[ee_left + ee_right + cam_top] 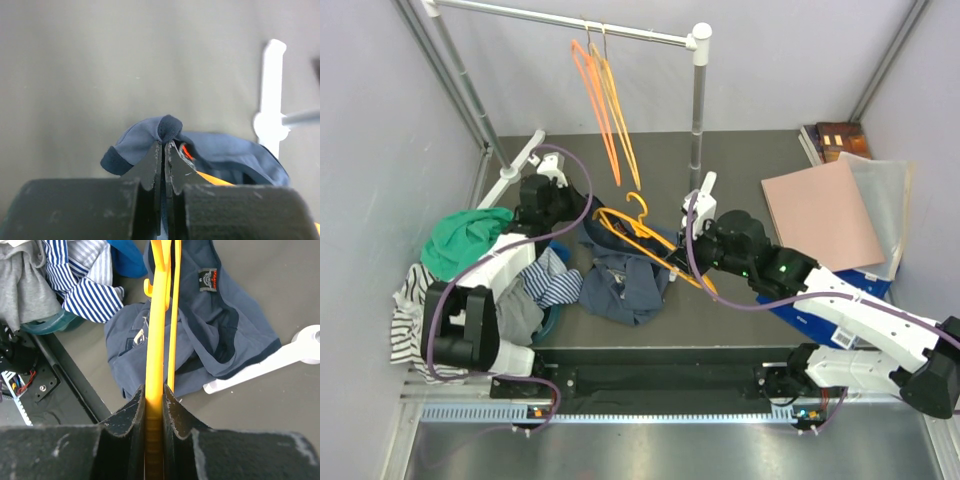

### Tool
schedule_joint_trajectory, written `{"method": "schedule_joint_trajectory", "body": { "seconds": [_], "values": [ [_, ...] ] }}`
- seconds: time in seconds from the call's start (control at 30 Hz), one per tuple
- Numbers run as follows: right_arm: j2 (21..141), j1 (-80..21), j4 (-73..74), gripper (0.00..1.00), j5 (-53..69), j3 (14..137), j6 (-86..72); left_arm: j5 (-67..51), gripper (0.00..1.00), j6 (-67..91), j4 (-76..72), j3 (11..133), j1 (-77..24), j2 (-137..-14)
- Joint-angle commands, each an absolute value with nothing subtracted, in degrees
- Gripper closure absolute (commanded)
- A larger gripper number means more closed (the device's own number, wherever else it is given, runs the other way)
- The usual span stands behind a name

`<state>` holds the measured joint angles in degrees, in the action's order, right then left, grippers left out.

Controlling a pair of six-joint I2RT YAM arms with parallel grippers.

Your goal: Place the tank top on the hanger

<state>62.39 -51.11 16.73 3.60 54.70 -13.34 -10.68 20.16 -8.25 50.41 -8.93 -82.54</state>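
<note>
Centre of counter (730, 325): tank top (620, 282) crumpled between the two arms. The hanger (642, 235) sits over its far-right part, hook toward the far side. Left hand (164, 146) at the garment's far-left edge, pinching a fold. Right hand (155, 392) to the right, clamped on the hanger's bar. Heap of other clothes (470, 245) to the left (beside the left arm). Rail (560, 18) stands behind, two spare hangers (605, 100) hung on it. Flat sheets (823, 215) far right.
</note>
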Motion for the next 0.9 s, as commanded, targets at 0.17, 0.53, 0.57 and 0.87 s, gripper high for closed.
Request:
{"method": "schedule_joint_trajectory", "body": {
  "seconds": [0.17, 0.53, 0.57, 0.87],
  "values": [
    [61.26, -49.57, 7.74, 1.00, 9.13, 52.12, -13.09, -21.35, 1.00, 19.34, -9.84, 49.66, -8.70, -75.94],
    [61.35, -44.56, -3.51, 1.00, 17.05, 46.06, -16.17, -28.12, 1.00, 21.88, -7.56, 50.10, -8.70, -72.52],
    [61.61, -44.47, -4.82, 1.00, 17.14, 45.79, -16.08, -29.52, 1.00, 22.49, -7.82, 50.01, -8.70, -72.25],
    [66.88, -44.47, -14.58, 1.00, 20.30, 45.26, -16.79, -35.25, 1.00, 29.45, -12.66, 46.94, -10.28, -70.84]
  ]
}}
